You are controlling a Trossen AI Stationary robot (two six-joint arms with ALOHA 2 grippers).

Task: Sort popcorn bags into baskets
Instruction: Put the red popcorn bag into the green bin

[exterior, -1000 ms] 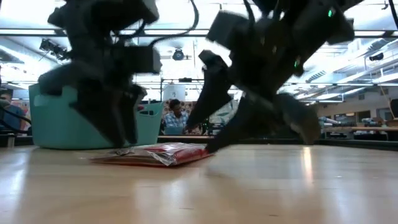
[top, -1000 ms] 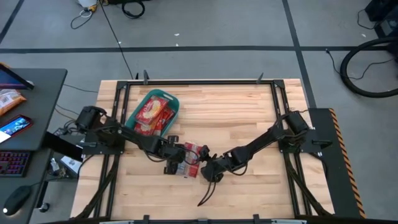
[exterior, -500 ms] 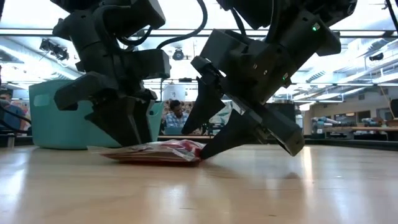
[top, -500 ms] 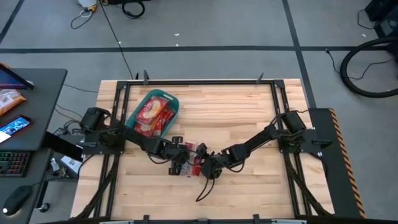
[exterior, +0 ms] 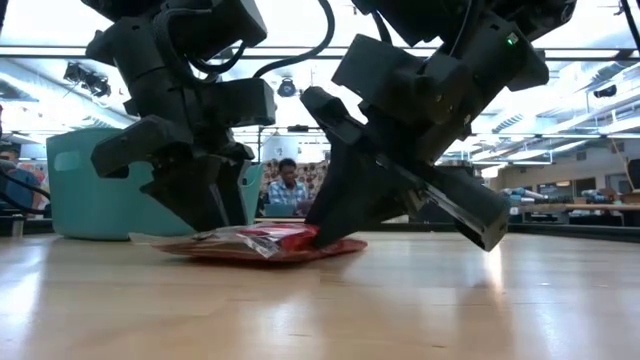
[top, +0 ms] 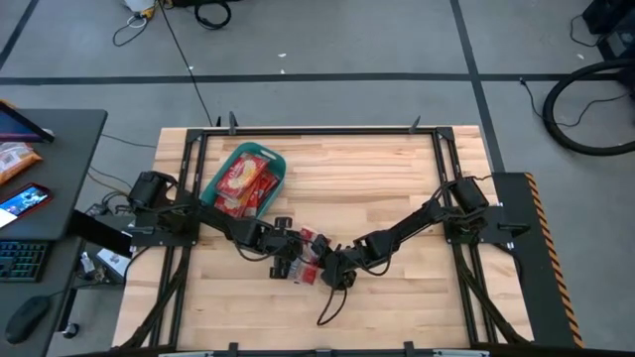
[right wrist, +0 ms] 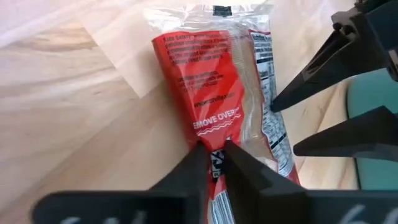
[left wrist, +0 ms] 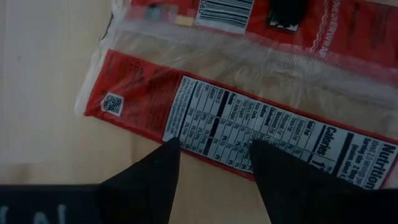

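Mostly the two arms cover the middle of the table (top: pixel 397 169), so the single popcorn bag (top: pixel 309 253) there shows only as a strip of red between them in the high view. At far left the teal basket (top: pixel 277 164) stands on the wood with several red packets (top: pixel 238 181) in it; how many cannot be counted. In the low view the basket is half hidden behind the left arm, and a person (exterior: pixel 288 186) beyond the table is glimpsed between the arms.

Just right of the basket and nearer, the left gripper (left wrist: pixel 211 152) is down at the bag's left edge. Its fingers (left wrist: pixel 149 180) stand apart, tips on the printed nutrition panel, holding nothing. The bag runs off the left wrist view, so its full length is not seen there.

Further right, the right gripper (right wrist: pixel 213 152) meets the same bag from the right. Its fingers (right wrist: pixel 189 171) are nearly together, pinching the bag's red edge beside the white lettering. The bag lies flat on the wood in the low view (exterior: pixel 262 243).

Compared with half a second ago, the right gripper has dropped lower and pressed in on the bag's right end, and the bag has slid slightly right. The left gripper has barely shifted.
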